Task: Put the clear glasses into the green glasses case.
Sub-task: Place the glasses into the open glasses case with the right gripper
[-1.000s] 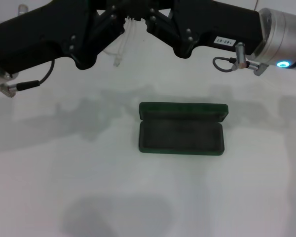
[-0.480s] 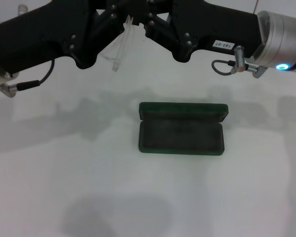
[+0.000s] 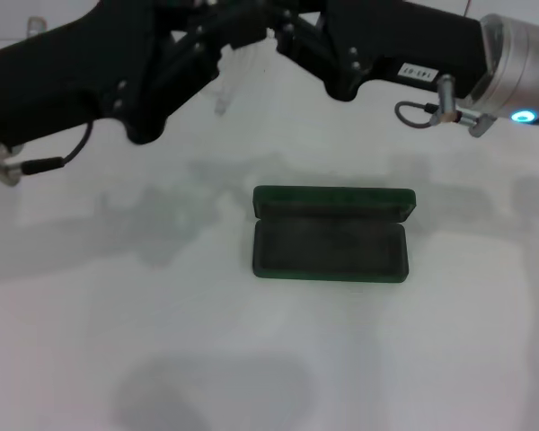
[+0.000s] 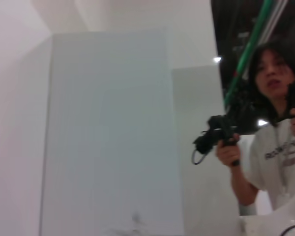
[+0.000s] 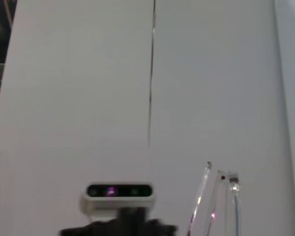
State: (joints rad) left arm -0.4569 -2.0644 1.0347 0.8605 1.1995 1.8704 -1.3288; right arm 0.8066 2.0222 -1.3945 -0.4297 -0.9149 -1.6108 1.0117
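White tabletop (image 3: 90, 359) fills the head view, with soft shadows across it. Both arms reach in from the sides and meet at the far edge, raised above the surface. The left pincer (image 3: 223, 36) and the right pincer (image 3: 292, 27) sit almost tip to tip there, and the clear glasses (image 3: 226, 85) hang between and just below them, one thin see-through arm trailing down beneath the left pincer. The right pincer is clenched on the frame; whether the left one is clenched on it too or released I cannot tell, since the fingertips merge with the dark housings.

The green glasses case (image 3: 331, 233) lies open on the tabletop, nearer the robot than both pincers and well apart from them, roughly under the right pincer's side. Its lid stands up along the far edge and its dark lining faces up.

From the right wrist view, the transparent arm tips of the glasses (image 5: 216, 201) rise before a pale wall, beside a small camera (image 5: 119, 192). The left wrist view shows a person (image 4: 273, 147) holding a black handheld device (image 4: 216, 137).
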